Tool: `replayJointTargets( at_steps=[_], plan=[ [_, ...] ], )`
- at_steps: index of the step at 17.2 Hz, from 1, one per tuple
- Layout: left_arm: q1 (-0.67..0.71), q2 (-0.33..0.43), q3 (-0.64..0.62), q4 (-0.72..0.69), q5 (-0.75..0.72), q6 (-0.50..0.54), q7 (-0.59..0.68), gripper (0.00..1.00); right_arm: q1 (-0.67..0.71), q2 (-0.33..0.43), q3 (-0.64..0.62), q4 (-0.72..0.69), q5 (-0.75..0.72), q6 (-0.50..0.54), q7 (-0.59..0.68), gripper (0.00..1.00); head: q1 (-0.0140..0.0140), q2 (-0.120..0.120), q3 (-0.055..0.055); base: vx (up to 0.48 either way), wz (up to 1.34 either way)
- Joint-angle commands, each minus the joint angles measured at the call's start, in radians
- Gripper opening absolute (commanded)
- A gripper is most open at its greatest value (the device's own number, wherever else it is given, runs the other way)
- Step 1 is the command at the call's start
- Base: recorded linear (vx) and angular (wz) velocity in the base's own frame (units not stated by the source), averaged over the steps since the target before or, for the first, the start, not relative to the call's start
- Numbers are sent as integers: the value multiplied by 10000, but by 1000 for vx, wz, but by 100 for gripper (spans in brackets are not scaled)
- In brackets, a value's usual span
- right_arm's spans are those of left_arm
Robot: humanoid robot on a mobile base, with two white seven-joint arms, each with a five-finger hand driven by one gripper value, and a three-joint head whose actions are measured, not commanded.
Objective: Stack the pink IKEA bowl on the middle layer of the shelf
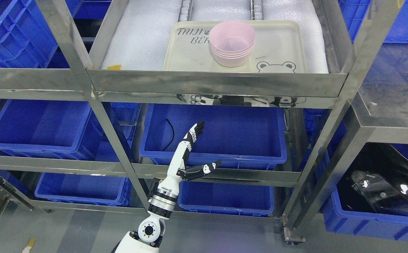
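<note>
Head view: looking down the front of a steel shelf (218, 82), with the left hand (193, 151) raised in front of it.
Pink bowls: a nested pile of pink bowls (232, 44) is sitting on a cream tray (190, 52), which is lying on the white-padded layer of the shelf.
Stack state: several rims are showing one inside another, so the stacking appears largely or wholly done.
Left hand: it is held up, in front of the blue bin (218, 137) on the layer below, well apart from the bowls.
Fingers: they are lying stretched out and relaxed, thumb (211, 167) pointing sideways, carrying nothing.
Right arm: it is not showing anywhere.
Loose bowls: none is appearing outside the pile in this view.
Remaining: judging by the free hand and the settled pile, little seems left beyond pulling the arm clear, unless more bowls are waiting out of sight.
</note>
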Motion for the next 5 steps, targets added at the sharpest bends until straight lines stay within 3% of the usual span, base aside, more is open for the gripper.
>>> replayJointTargets(
  at_steps=[1, 5],
  plan=[
    [237, 175, 1098, 115, 505, 860, 297, 99, 231, -175, 2, -175, 0, 1, 1, 100, 0, 0, 0, 0, 0],
    [160, 175, 1114, 54, 582, 1338, 312, 99, 231, -175, 2, -175, 0, 1, 1, 100, 0, 0, 0, 0, 0]
  ],
)
